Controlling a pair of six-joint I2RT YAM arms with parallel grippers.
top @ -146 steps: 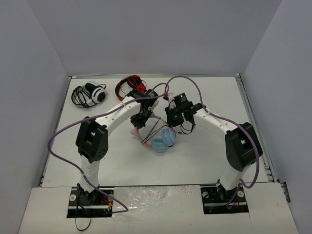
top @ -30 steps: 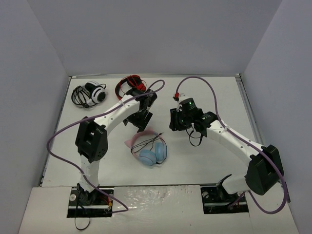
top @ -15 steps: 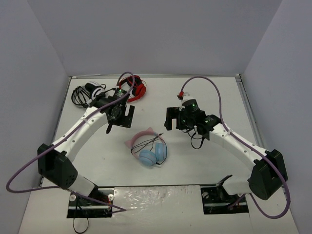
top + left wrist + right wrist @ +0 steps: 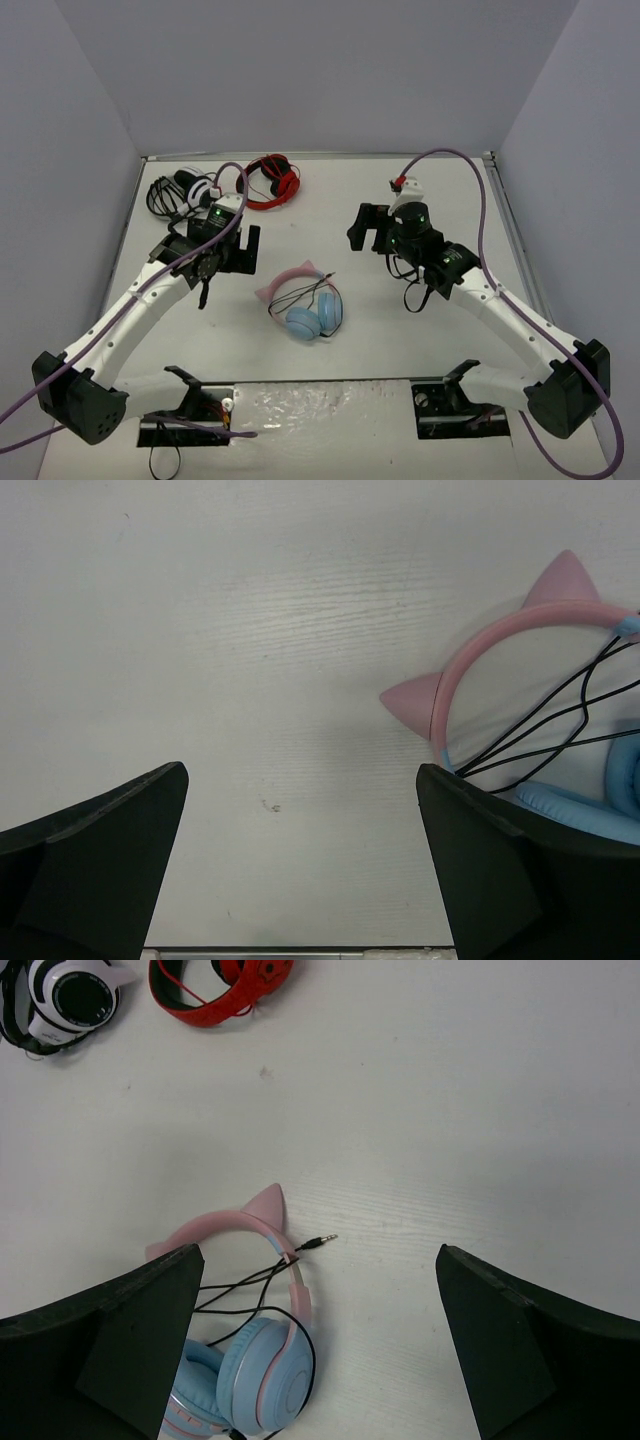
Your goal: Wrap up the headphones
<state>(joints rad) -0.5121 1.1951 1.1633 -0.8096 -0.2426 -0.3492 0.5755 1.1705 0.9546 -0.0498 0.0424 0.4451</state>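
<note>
The headphones lie flat mid-table: pink cat-eared headband, light blue ear cups, and thin black cable looped loosely across the band, its plug lying free beside it. My left gripper hovers left of them, open and empty; its wrist view shows the headband to the right, past the right finger. My right gripper hangs open and empty up and to the right of them. In the right wrist view they lie low and left, partly behind the left finger.
Red-and-black headphones and black-and-white headphones lie at the far left of the table. Grey walls close in the left, back and right sides. The table's near edge shows at the bottom of my left wrist view.
</note>
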